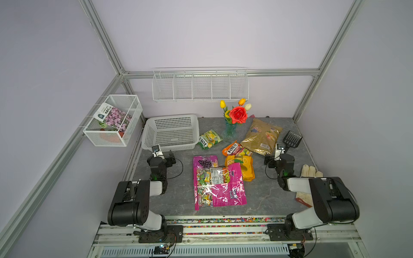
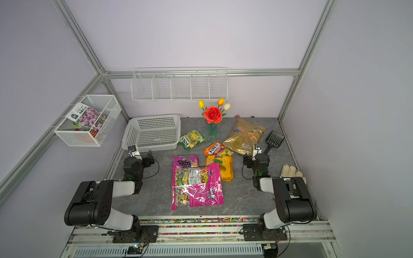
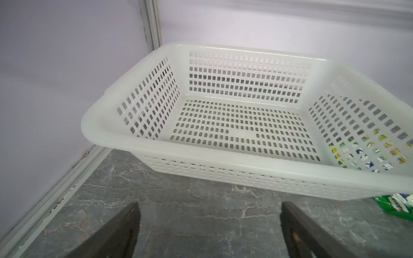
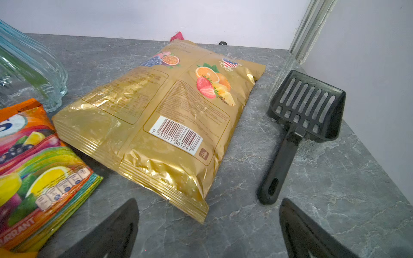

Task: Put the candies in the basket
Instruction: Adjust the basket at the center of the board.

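Gold bag (image 4: 161, 125) flat, black scoop (image 4: 299, 125) beside.

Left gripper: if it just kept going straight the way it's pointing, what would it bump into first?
Probably the white basket: its near wall lies straight ahead of the open left gripper, with only bare tabletop between.

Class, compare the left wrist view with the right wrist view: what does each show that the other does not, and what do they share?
Only the left wrist view shows the white plastic basket, with nothing in it, and a corner of the green candy bag beside it. Only the right wrist view shows the gold candy bag, the orange candy bag, the black scoop and the glass vase. Both show the grey table and an open, empty gripper: the left gripper and the right gripper.
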You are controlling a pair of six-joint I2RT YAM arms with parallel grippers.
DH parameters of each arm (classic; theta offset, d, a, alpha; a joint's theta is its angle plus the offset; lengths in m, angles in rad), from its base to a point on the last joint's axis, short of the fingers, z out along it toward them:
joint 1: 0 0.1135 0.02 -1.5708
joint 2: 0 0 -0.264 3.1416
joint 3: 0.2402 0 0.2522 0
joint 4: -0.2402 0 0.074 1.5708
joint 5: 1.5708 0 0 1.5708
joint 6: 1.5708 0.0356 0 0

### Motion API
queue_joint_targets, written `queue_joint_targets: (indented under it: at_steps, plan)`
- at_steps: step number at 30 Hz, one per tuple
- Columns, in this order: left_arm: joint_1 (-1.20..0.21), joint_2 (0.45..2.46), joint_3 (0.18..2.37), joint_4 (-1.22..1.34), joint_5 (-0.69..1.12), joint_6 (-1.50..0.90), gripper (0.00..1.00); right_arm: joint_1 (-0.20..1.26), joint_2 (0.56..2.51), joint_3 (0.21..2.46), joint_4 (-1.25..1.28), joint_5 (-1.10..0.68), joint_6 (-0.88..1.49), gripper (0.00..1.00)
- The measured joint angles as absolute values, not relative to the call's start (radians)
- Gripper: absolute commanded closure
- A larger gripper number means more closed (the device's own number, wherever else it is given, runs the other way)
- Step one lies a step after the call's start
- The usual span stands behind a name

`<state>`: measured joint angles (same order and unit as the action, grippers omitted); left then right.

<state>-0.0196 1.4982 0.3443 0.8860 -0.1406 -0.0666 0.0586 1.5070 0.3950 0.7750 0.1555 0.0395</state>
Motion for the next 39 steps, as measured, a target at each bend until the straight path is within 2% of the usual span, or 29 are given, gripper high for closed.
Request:
queue_joint_targets:
  at_steps: [27,29,33,39]
  plan:
    - [-0.020,1.491,0.344,0.884,-0.114,-0.049,0.00,0.058,1.499,0.395,0.770,0.152,0.031,0.01]
    - [-0.023,1.460,0.339,0.878,-0.102,-0.032,0.00,0.064,1.447,0.394,0.732,0.160,0.026,0.01]
    - [-0.068,1.290,0.364,0.725,-0.105,-0.012,0.00,0.088,1.209,0.405,0.617,0.163,0.005,0.01]
    - [-0.131,1.162,0.585,0.437,-0.086,-0.086,0.00,0.114,1.003,0.590,0.461,0.115,-0.019,0.01]
